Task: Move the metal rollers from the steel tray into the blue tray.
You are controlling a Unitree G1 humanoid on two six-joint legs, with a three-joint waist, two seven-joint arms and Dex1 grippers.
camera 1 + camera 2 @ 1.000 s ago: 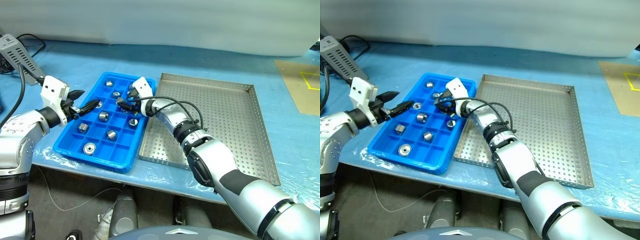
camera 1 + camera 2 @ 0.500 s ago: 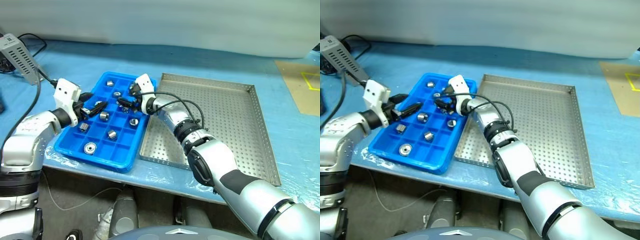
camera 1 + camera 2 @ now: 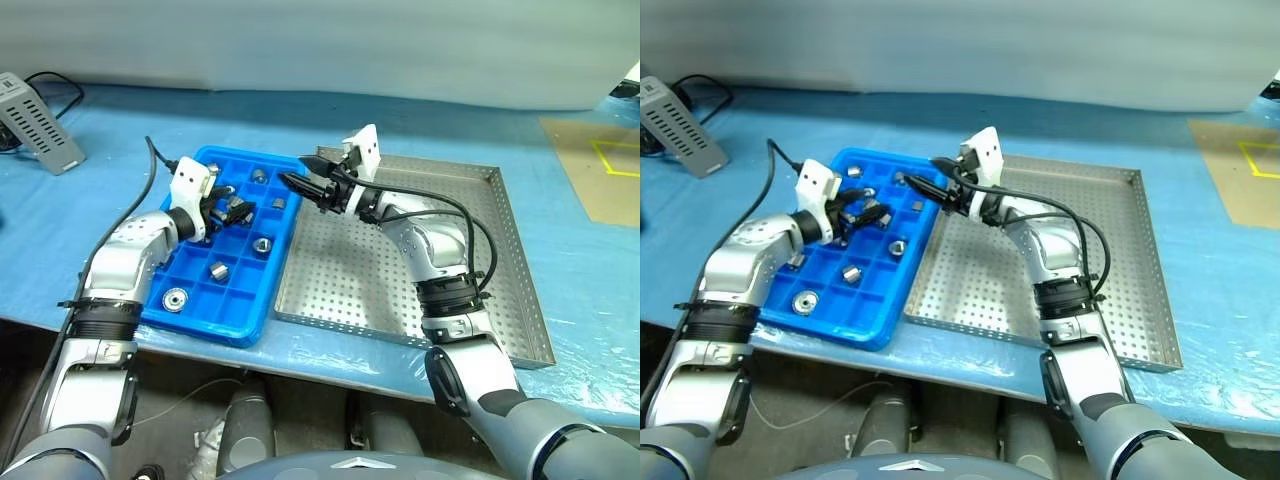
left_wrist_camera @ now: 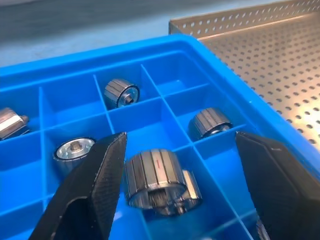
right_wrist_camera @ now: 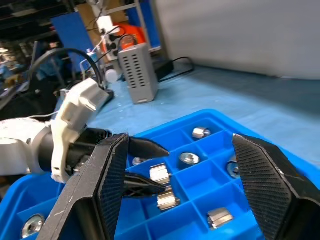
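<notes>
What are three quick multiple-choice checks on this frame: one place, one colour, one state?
1. Where do the rollers lie?
A. in the blue tray
B. in the steel tray
C. on the table sheet

2. What colour is the sheet under both trays?
A. white
B. blue
C. green

3. How does the left end effector stand?
A. shut on a roller
B. shut, empty
C. open over a roller

Key: 1 A, the rollers sit in the blue tray and the steel tray is bare. 2 B, the sheet is blue. 3 C, the left end effector straddles a roller, fingers apart.
</notes>
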